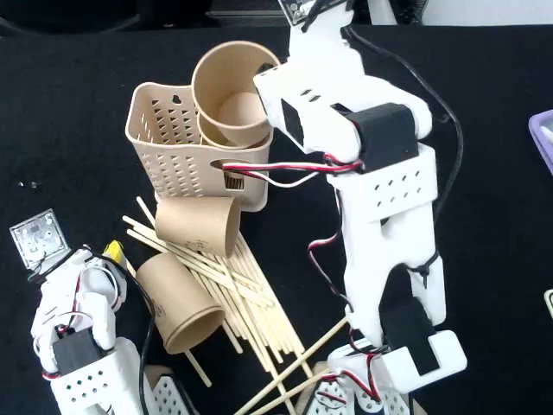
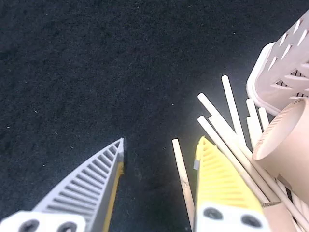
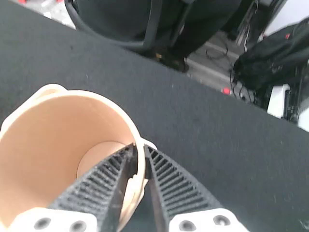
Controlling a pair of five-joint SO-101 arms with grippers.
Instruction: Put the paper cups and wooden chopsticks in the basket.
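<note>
My right gripper (image 3: 140, 147) is clamped on the rim of a tan paper cup (image 3: 58, 140), held in the mouth of the beige slotted plastic basket (image 1: 173, 156)
My left gripper (image 2: 161, 142) hangs open over the black table (image 2: 72, 58), beside the pale wooden chopsticks (image 1: 233, 285); a second tan cup (image 1: 197, 225) and a third tan cup (image 1: 179, 303) lie among them

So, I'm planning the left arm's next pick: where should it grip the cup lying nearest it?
Probably the rim: that paper cup lies on its side across the chopsticks, mouth toward the arms' bases, so the left claw could pinch it from that end.
</note>
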